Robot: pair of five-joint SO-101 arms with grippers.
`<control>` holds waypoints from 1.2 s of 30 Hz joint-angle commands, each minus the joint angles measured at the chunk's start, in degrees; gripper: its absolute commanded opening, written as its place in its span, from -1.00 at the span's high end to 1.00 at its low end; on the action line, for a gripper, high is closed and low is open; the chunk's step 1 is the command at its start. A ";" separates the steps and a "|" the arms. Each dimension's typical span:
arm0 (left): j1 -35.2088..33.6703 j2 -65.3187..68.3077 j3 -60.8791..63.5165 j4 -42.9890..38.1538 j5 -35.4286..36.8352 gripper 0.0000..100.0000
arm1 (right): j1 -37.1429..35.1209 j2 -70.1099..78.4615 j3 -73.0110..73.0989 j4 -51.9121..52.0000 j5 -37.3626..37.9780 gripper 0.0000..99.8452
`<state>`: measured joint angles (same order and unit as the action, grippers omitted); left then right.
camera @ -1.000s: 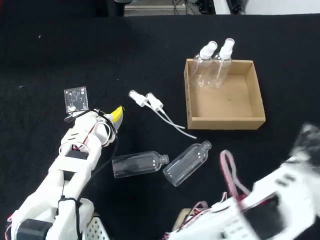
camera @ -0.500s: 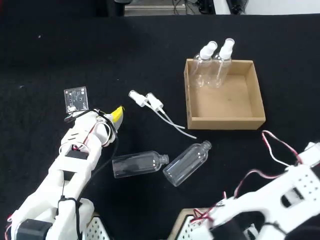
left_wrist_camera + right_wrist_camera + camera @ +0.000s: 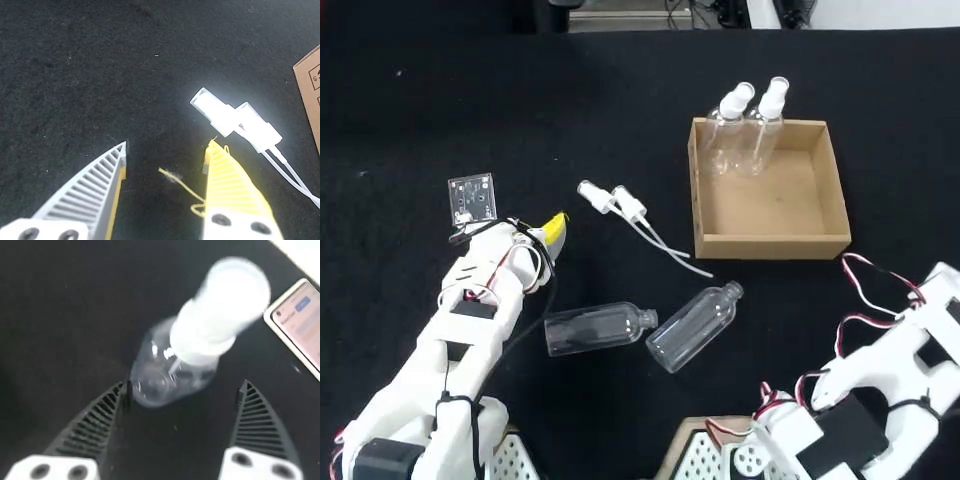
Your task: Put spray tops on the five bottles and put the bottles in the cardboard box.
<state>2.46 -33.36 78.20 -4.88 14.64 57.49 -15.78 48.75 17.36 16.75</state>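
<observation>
Now | right jaws apart, capped bottle ahead | left jaws apart, spray tops ahead

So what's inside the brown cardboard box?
Two clear plastic bottles with white spray tops, in a far corner. Elsewhere bare floor; the near wall hides a thin strip.

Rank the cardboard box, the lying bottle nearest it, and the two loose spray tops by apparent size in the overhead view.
1. cardboard box
2. lying bottle
3. loose spray tops: the pair look alike, so they tie for smallest.
</observation>
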 commanded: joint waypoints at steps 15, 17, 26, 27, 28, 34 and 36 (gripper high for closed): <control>1.10 -1.49 -0.66 -1.14 0.26 0.50 | -0.97 9.98 -3.21 -19.16 -0.88 0.43; 1.10 -1.49 -0.66 -1.14 0.26 0.50 | -0.88 11.12 -3.21 -21.19 -1.05 0.43; 1.10 -1.49 -0.66 -1.14 0.26 0.50 | -0.97 15.52 -3.21 -26.64 -1.05 0.43; 1.10 -1.49 -0.66 -1.14 0.26 0.50 | -0.97 15.96 -3.21 -27.16 -1.05 0.43; 1.10 -1.49 -0.66 -1.14 0.26 0.50 | -0.97 16.40 -3.21 -27.60 -1.05 0.43; 1.10 -1.49 -0.66 -1.14 0.18 0.50 | -1.05 16.57 -3.21 -27.69 -1.14 0.50; 1.10 -1.49 -0.66 -1.14 0.18 0.50 | -1.05 16.84 -3.38 -27.78 -1.14 0.70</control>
<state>2.46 -33.36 78.20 -4.88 14.64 57.23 1.19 48.75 -8.84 16.04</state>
